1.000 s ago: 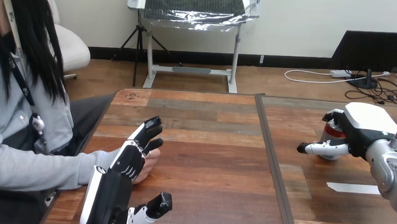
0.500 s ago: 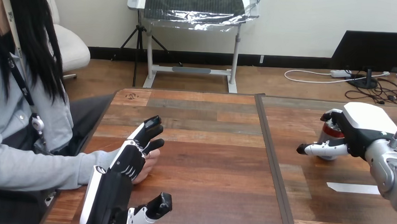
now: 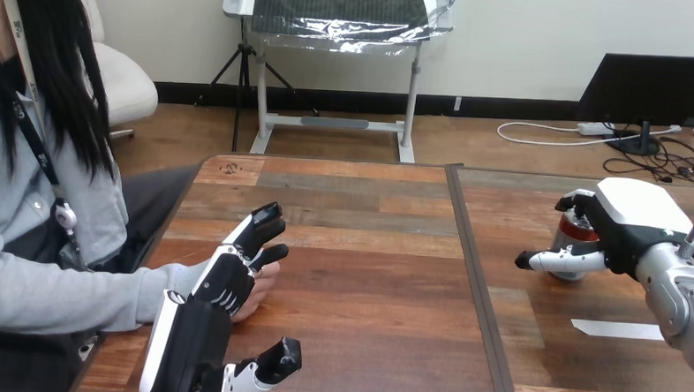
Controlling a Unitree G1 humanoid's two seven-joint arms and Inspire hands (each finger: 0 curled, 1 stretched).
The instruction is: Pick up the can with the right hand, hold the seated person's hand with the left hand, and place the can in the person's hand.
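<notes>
A wooden bench stretches ahead, with a person seated at its left side. On the right part of the bench, a red and silver drinks can stands upright. It sits half hidden behind the robot's right hand.

That hand's fingers curl round the can's far side, and its thumb reaches across the near side, low on the can. So the hand is wrapped on the can, though how firmly it grips cannot be told. The can's base looks to be on the bench.

A strip of white tape lies on the bench nearer the robot, apart from the can.

At the left, the robot's left hand lies with its fingers straight and its thumb spread wide. It rests over the person's hand, which lies at the bench's left edge. It is not clasping that hand.

The can is likely light, thin-walled and smooth, so it could dent or slip. A moderate squeeze round its middle, kept upright, seems safest.
</notes>
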